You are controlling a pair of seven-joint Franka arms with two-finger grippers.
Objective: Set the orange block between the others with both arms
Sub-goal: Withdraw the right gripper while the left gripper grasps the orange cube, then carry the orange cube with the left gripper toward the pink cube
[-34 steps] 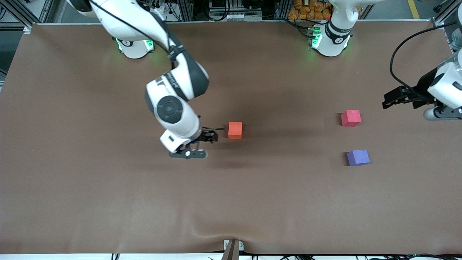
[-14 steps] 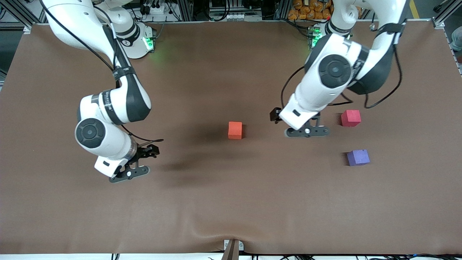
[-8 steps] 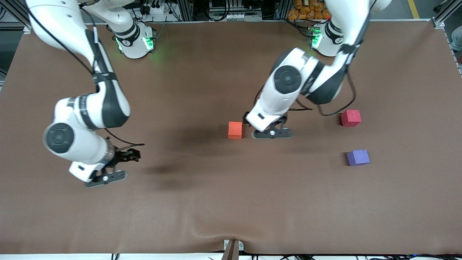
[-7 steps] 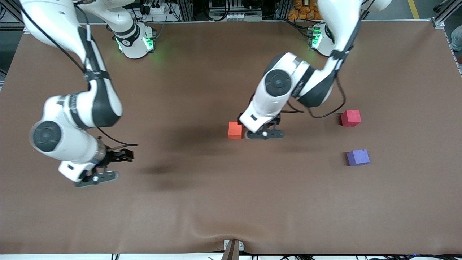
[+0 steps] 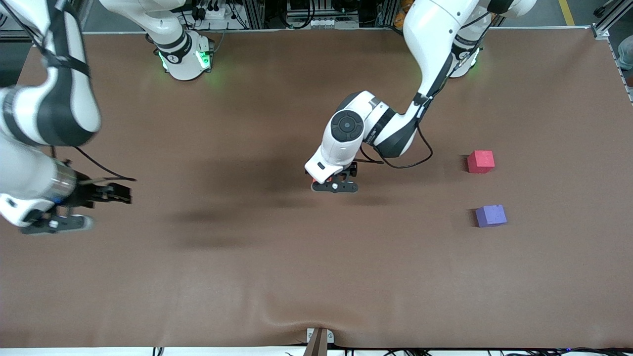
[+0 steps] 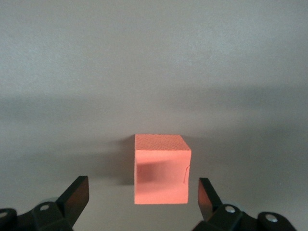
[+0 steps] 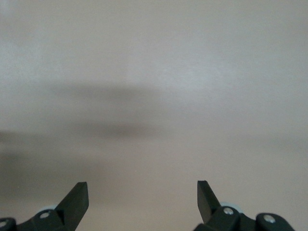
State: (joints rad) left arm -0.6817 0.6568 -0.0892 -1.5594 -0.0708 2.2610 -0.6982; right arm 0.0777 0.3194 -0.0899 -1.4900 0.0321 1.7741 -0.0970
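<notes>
The orange block [image 6: 161, 168] sits on the brown mat near the table's middle. My left gripper [image 6: 143, 187] hangs over it, open, one finger [image 6: 77, 192] on each side and clear of the block's faces. In the front view the left gripper [image 5: 335, 187] covers the block except for an orange sliver [image 5: 313, 185]. The pinkish-red cube [image 5: 480, 161] and the purple-blue cube [image 5: 490, 215] stand toward the left arm's end, the purple one nearer the front camera, with a gap between them. My right gripper [image 5: 54, 225] is open over bare mat at the right arm's end, holding nothing [image 7: 143, 202].
The brown mat [image 5: 277, 277] covers the whole table. A small metal clamp [image 5: 319, 338] sits at the mat's front edge. Both green-lit arm bases [image 5: 185, 59] stand along the edge farthest from the front camera.
My left arm swept from near the pinkish-red cube to over the orange block. My right arm drew away from the block toward its own end. No cube moved.
</notes>
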